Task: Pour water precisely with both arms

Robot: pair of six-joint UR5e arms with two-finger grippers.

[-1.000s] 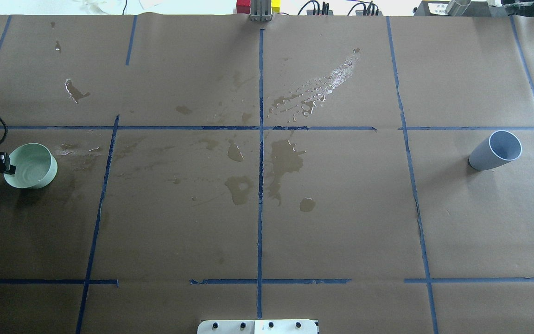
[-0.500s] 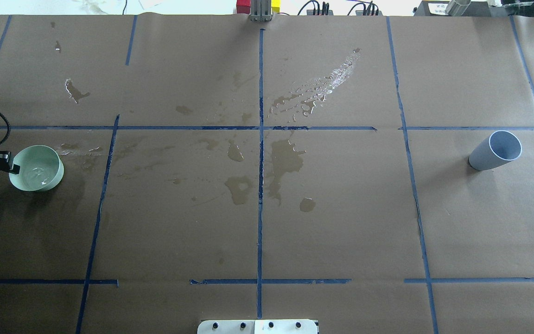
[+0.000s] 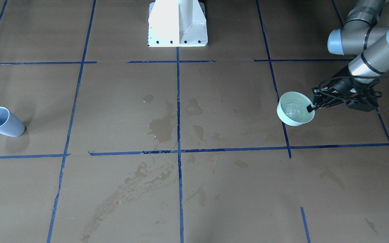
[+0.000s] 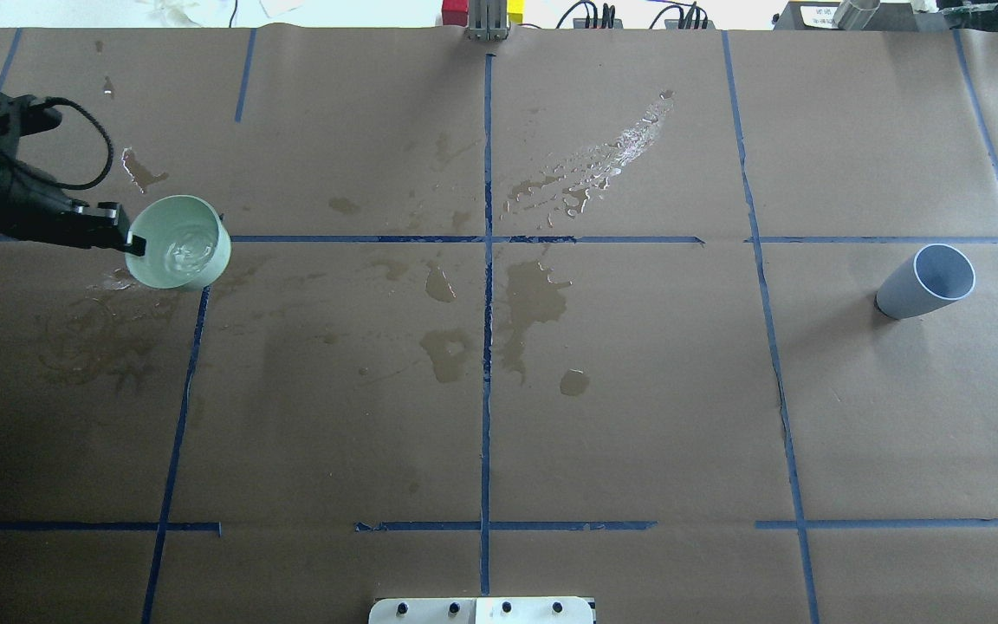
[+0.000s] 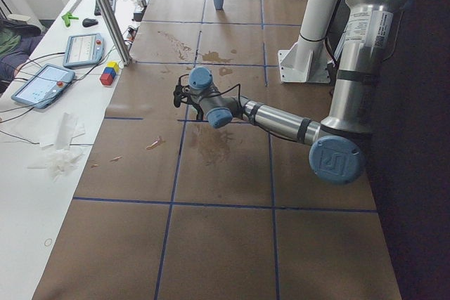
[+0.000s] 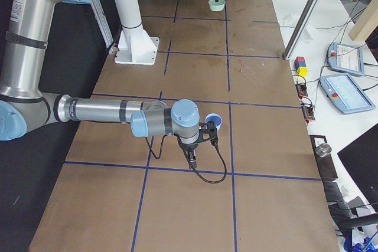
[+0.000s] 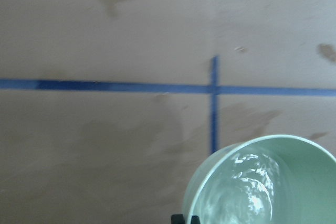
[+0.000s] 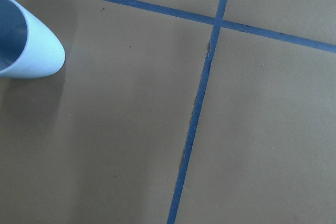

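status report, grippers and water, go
Left gripper shut on green bowl rim. Water rippling inside. Right gripper: cannot tell. Puddles between it and blue cup.

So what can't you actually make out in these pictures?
Blue cup: cut off by the right wrist view's left edge; contents unclear.
Green cup: cut off by the left wrist view's bottom edge; water depth unclear.

Water (image 4: pixel 185 250) in bowl (image 4: pixel 171 211) at table's (image 4: pixel 638 416) left, cup (image 4: pixel 919 290) well apart at right
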